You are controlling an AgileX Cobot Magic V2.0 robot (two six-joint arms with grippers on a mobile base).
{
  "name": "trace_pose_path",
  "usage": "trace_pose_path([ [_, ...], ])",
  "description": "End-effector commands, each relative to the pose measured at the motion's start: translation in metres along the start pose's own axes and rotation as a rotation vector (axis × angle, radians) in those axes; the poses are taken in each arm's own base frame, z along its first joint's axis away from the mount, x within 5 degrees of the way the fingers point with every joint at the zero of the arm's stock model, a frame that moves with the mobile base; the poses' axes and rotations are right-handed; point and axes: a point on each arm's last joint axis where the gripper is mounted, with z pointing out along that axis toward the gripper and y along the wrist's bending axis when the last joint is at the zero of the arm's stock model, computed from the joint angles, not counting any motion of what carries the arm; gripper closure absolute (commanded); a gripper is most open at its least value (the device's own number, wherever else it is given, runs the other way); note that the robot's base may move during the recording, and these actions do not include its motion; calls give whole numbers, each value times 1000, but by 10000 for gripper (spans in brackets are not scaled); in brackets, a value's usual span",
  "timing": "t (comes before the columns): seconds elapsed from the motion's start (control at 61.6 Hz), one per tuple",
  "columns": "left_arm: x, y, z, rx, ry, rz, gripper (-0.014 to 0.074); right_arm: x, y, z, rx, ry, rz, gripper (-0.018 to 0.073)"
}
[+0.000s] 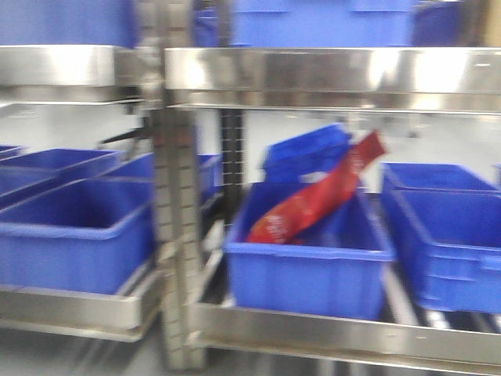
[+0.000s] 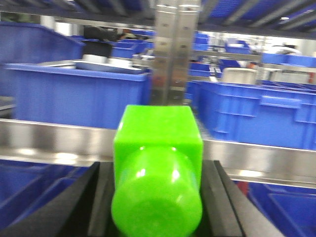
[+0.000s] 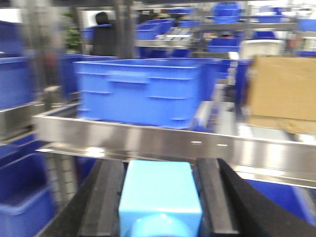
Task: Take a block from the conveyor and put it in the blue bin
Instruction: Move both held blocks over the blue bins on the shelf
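In the right wrist view a sky-blue block (image 3: 159, 190) sits between the black fingers (image 3: 211, 197) of my right gripper (image 3: 160, 197), which is shut on it. My left gripper (image 2: 157, 197) is shut on a bright green block (image 2: 158, 148) with a round stud facing the camera. Both grippers hang in front of a steel rack rail. A blue bin (image 1: 309, 258) stands on the shelf in the front view, with a red packet (image 1: 317, 200) lying in it. The conveyor is out of view. Neither gripper shows in the front view.
Steel shelf rails (image 3: 163, 140) (image 2: 54, 140) cross just ahead of both grippers. A steel upright post (image 1: 176, 211) divides the rack. More blue bins (image 1: 78, 235) (image 1: 446, 235) fill the shelves left and right. A cardboard box (image 3: 281, 94) stands at the back right.
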Motion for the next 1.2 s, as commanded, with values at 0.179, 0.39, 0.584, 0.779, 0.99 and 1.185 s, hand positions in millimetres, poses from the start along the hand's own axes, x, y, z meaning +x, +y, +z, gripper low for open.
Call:
trace_pose_path([
  [0.179,-1,0,-1,0,-16,-5,707,-2,0,-1,2,-24,-10,721],
  [0.39,-1,0,-1,0,-16,-5,707,-2,0,-1,2,-24,-10,721],
  [0.584,-1,0,-1,0,-16,-5,707,-2,0,-1,2,-24,-10,721],
  [0.779,-1,0,-1,0,-16,-5,707,-2,0,-1,2,-24,-10,721],
  [0.99,-1,0,-1,0,-16,-5,707,-2,0,-1,2,-24,-10,721],
  [1.185,-1,0,-1,0,-16,-5,707,-2,0,-1,2,-24,-10,721],
])
